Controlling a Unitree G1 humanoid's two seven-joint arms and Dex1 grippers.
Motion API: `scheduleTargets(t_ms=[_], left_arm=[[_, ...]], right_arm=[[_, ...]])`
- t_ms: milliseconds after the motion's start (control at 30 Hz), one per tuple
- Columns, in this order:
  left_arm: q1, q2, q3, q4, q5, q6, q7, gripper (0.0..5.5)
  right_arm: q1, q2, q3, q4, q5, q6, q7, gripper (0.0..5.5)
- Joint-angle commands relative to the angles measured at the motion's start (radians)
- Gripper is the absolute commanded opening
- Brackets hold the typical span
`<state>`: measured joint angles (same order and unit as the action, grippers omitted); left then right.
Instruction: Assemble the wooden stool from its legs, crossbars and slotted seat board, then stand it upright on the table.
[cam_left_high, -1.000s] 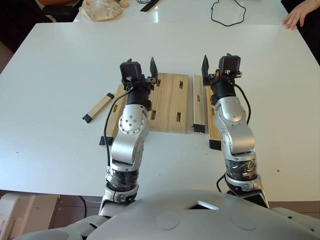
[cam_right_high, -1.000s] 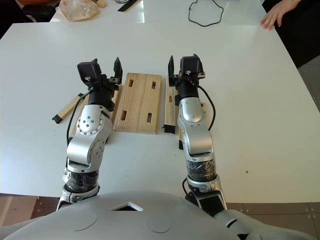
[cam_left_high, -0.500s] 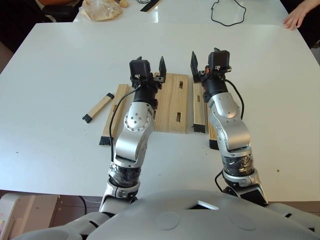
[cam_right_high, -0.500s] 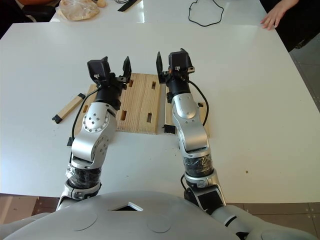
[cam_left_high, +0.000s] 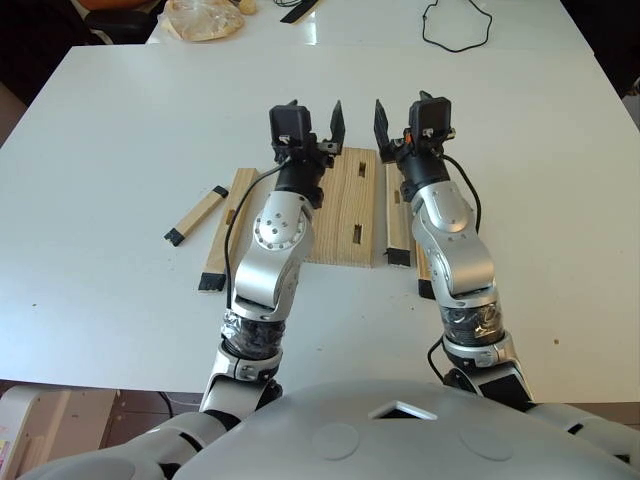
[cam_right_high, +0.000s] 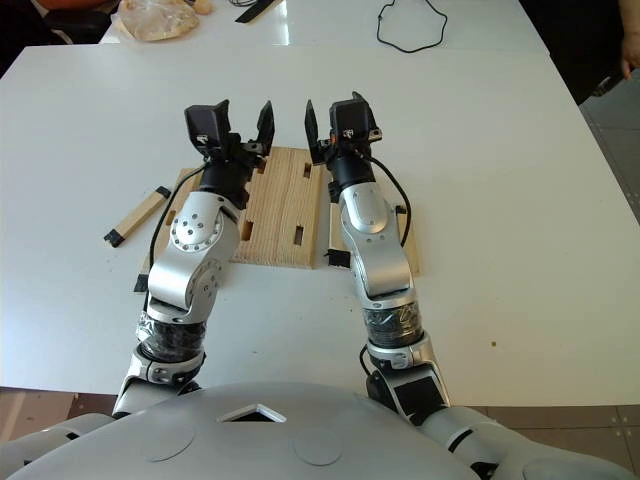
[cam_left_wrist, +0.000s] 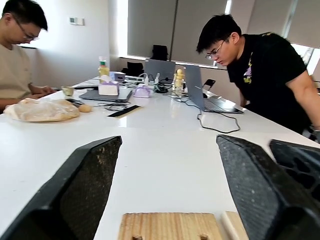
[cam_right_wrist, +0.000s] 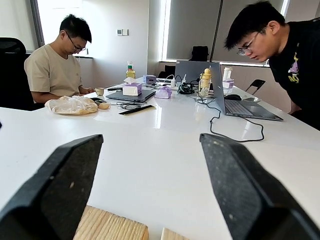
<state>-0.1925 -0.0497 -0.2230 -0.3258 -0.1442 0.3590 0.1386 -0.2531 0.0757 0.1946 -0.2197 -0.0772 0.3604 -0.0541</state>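
Wooden seat board (cam_left_high: 345, 212) flat on bench (cam_left_high: 120, 150), loose legs (cam_left_high: 224, 225) alongside. Swung inward to its far edge: left claw (cam_left_high: 316, 112), right claw (cam_left_high: 404, 114), both spread wide. Assembly apparently unstarted.

Bright daylight poured in from the windows (cam_right_wrist: 55, 12) at the room's far side, the white table (cam_left_high: 120, 150) glared evenly with soft reflections on its top, and the seat board (cam_left_high: 345, 200) cast only a thin shadow.

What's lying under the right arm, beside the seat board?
Two wooden bars: a slotted bar beside the seat board, and a second bar mostly covered by the right arm, so much of its length is hidden.
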Motion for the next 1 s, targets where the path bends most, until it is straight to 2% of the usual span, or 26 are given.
scheduleTargets(t_ms=[33,367,500,700,800,900,1000], left_arm=[[-0.021,-0.042,0.04,0.034,-0.051,0.009,-0.042,3.52],[-0.013,-0.053,0.034,0.035,-0.061,-0.007,-0.051,3.52],[-0.022,-0.058,0.089,0.058,-0.07,0.008,-0.015,3.52],[-0.008,-0.05,0.07,0.018,-0.052,0.008,-0.009,3.52],[-0.006,-0.04,0.124,-0.003,-0.072,0.011,0.005,3.52],[0.0,0.025,0.201,-0.014,-0.099,0.032,-0.032,3.52],[0.022,0.178,0.316,-0.015,-0.202,0.089,-0.206,3.52]], right_arm=[[-0.035,0.068,0.017,0.042,0.022,-0.023,-0.008,3.56],[-0.052,0.057,0.083,0.046,0.03,-0.055,-0.004,3.56],[-0.048,0.053,0.061,0.04,0.036,-0.062,-0.019,3.56],[-0.038,0.042,0.069,0.028,0.013,-0.067,-0.044,3.56],[-0.023,0.014,0.021,0.044,-0.034,-0.066,-0.109,3.56],[-0.017,0.009,-0.034,0.07,-0.028,-0.064,-0.138,3.56],[-0.015,0.02,-0.047,0.077,-0.003,-0.067,-0.117,3.56]])
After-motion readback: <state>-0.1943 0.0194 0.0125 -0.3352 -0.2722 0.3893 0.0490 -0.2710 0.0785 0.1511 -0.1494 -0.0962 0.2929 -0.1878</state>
